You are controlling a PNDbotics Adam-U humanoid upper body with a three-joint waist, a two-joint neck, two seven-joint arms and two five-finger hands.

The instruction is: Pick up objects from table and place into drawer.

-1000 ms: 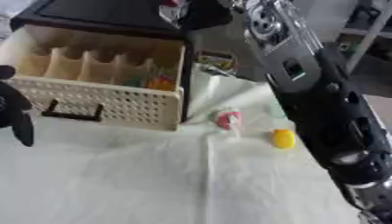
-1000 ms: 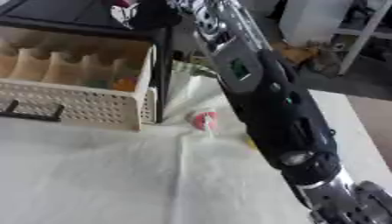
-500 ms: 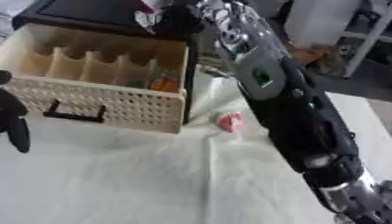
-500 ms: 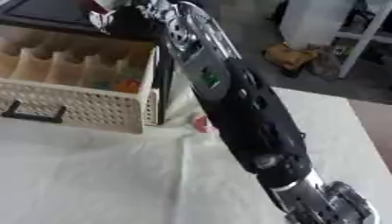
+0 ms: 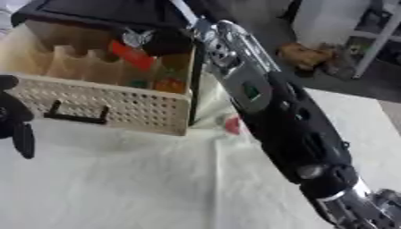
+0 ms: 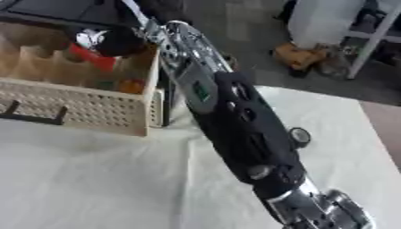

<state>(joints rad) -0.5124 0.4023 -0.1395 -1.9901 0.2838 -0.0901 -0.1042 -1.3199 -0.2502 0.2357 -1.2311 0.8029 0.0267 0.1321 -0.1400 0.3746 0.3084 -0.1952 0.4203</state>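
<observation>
Right hand is black and curled over the open cream drawer with perforated plastic walls; its fingers pinch a flat red object, which hangs inside the drawer above the compartments near the right wall. I cannot tell whether this red piece touches the drawer floor. The long black and silver forearm of the right arm goes from the lower right corner of the view up to this hand and covers much of the table's right part.

Inside the drawer, wooden-looking dividers make several compartments. An orange object and a small green object lie in two neighbouring compartments at the drawer's right end. The drawer has a black handle on its front wall and stands at the far left part of the table, under a black cabinet top.

On the table, which is covered with a wrinkled white cloth, a small red and white object lies just beside the drawer's right front corner, partly hidden by the forearm.

Left hand shows at the left edge, black, with relaxed fingers pointing down, and holds nothing
</observation>
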